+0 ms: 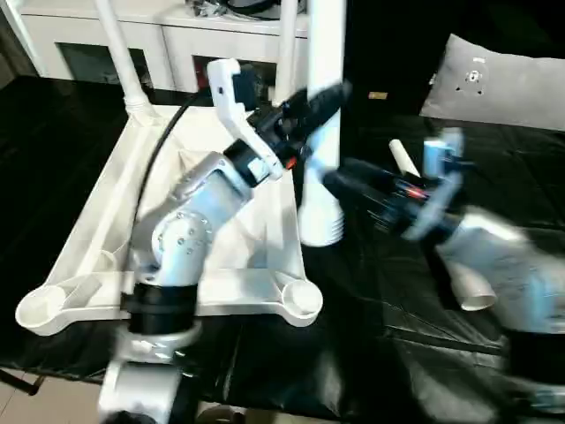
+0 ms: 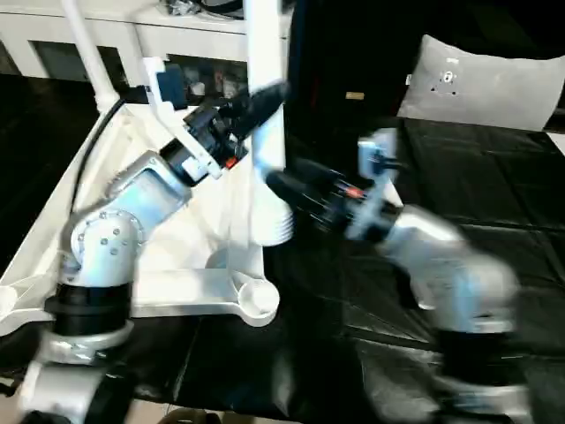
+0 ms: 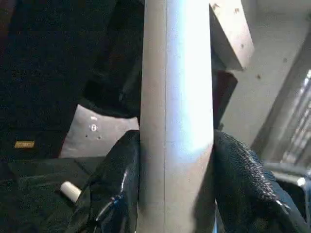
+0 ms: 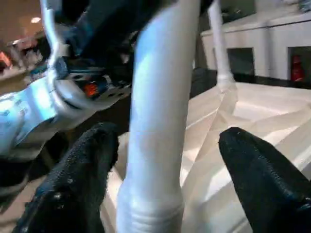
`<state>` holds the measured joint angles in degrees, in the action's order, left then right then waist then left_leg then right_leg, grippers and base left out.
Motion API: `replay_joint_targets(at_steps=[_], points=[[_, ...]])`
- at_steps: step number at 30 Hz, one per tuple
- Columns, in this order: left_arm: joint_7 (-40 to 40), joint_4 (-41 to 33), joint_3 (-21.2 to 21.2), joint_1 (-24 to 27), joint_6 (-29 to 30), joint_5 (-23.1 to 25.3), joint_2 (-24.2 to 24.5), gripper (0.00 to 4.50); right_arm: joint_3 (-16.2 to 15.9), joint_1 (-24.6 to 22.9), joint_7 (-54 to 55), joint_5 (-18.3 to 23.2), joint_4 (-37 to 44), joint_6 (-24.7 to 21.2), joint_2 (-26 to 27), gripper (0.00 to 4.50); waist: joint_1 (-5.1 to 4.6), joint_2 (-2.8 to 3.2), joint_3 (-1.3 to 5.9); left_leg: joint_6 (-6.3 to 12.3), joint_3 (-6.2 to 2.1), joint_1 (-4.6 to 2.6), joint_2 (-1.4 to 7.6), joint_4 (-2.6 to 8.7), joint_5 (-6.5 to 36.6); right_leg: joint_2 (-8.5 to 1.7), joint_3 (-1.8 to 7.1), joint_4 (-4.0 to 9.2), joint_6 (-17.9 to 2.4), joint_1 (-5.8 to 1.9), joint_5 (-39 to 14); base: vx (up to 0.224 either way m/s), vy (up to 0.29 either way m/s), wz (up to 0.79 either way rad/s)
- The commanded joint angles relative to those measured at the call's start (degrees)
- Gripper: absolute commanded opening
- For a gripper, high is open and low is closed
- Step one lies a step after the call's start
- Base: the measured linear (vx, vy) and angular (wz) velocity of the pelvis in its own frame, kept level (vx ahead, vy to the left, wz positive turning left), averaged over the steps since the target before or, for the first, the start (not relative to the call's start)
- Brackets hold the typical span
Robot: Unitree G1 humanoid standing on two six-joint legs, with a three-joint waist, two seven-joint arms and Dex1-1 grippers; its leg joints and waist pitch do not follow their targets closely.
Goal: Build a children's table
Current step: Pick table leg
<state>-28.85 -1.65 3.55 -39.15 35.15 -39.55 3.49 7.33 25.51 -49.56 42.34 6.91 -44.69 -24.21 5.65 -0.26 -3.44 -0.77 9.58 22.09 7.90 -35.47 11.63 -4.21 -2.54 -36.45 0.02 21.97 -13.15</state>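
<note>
Over a black-covered table (image 1: 380,300), the head views show the children's table (image 1: 106,221) lying upside down, ribbed underside up, with a white cabinet (image 1: 177,40) behind it and a grey pillow (image 1: 503,84) at the far right. 2 legs (image 1: 119,57) are seen standing in the far sockets, 1 upright leg (image 1: 322,115) is held beside the top's right edge, and 1 loose leg (image 1: 468,287) lies on the cloth. In the left wrist view, the left hand (image 3: 177,184) is pinched on the upright leg. In the right wrist view, the right hand (image 4: 170,179) is spread, its fingers (image 4: 252,179) apart from that leg.
</note>
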Motion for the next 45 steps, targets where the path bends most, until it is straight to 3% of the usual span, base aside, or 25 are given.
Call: replay_joint_targets(at_steps=[1, 6, 8, 16, 22, 41, 43, 45], points=[[-3.7, -0.1, -1.8, -2.0, -0.4, 0.3, 0.8, 1.81, -0.6, 2.2, -2.6, 0.4, -2.7, -0.8, -1.8, 3.93, 0.26, -0.63, 3.86, 2.93, -1.61, -1.02, 4.67, 4.01, 1.8, -4.88, 2.66, 3.90, -14.9, -3.04, 1.3, 0.000, 0.000, 0.00], [-7.5, -1.2, -3.1, -2.4, -0.9, -0.3, 1.6, 1.81, -4.2, 3.8, -9.9, -2.1, -6.2, 0.9, -5.5, 3.93, 0.49, -0.74, 3.89, 3.61, -1.56, -0.90, 4.83, 3.85, 1.1, -4.99, 2.65, 3.66, -16.1, -3.16, 2.3, 0.000, 0.000, 0.00], [-8.9, -1.5, -3.8, -2.5, -1.2, -0.6, 1.8, 1.81, -5.4, 4.4, -12.4, -2.0, -7.3, 0.6, -6.4, 3.93, 0.49, -1.08, 3.98, 4.31, -1.46, -0.85, 4.81, 3.72, 0.7, -5.03, 2.67, 3.59, -16.6, -3.23, 3.2, 0.000, 0.000, 0.00], [-12.0, -3.3, -4.6, -2.0, -1.9, -2.0, 0.7, 1.81, -8.7, 6.1, -18.1, -2.2, -9.3, 2.1, -6.5, 3.93, 0.69, -1.07, 4.02, 5.30, -1.45, -0.90, 5.00, 3.56, 0.6, -5.12, 2.61, 3.46, -17.8, -3.11, 2.3, 0.000, 0.000, 0.00], [-12.6, -3.1, -5.0, -1.9, -1.5, -2.6, 0.2, 1.81, -9.0, 6.4, -19.9, -3.9, -10.6, 6.2, -5.4, 3.93, 0.92, -1.05, 3.89, 4.60, -1.45, -0.97, 5.03, 3.67, 2.1, -5.09, 2.62, 3.65, -17.3, -2.98, 0.0, 0.000, 0.000, 0.00], [-13.7, -3.4, -7.2, -0.9, -1.4, -1.8, -0.6, 1.81, -8.6, 6.8, -22.9, -1.8, -10.7, 5.0, -4.9, 3.93, 1.00, -0.91, 3.98, 4.70, -1.55, -0.94, 5.02, 3.67, 2.1, -5.02, 2.58, 3.65, -17.0, -2.97, 0.2, 0.000, 0.000, 0.00], [-13.7, -3.5, -7.3, -0.8, -1.5, -1.8, -0.6, 1.81, -8.6, 6.9, -22.9, -1.7, -10.8, 4.8, -4.8, 3.57, 1.00, -0.92, 4.02, 4.74, -1.55, -0.92, 5.00, 3.64, 1.8, -5.01, 2.59, 3.60, -17.1, -3.00, 0.5, 0.000, 0.000, 0.00], [-13.7, -3.5, -7.4, -0.8, -1.6, -1.7, -0.6, 1.81, -8.7, 6.9, -22.9, -1.7, -10.8, 4.6, -4.7, 3.54, 1.00, -0.96, 4.03, 4.76, -1.51, -0.92, 4.96, 3.61, 1.8, -5.02, 2.60, 3.59, -17.0, -3.03, 0.6, 0.000, 0.000, 0.00]])
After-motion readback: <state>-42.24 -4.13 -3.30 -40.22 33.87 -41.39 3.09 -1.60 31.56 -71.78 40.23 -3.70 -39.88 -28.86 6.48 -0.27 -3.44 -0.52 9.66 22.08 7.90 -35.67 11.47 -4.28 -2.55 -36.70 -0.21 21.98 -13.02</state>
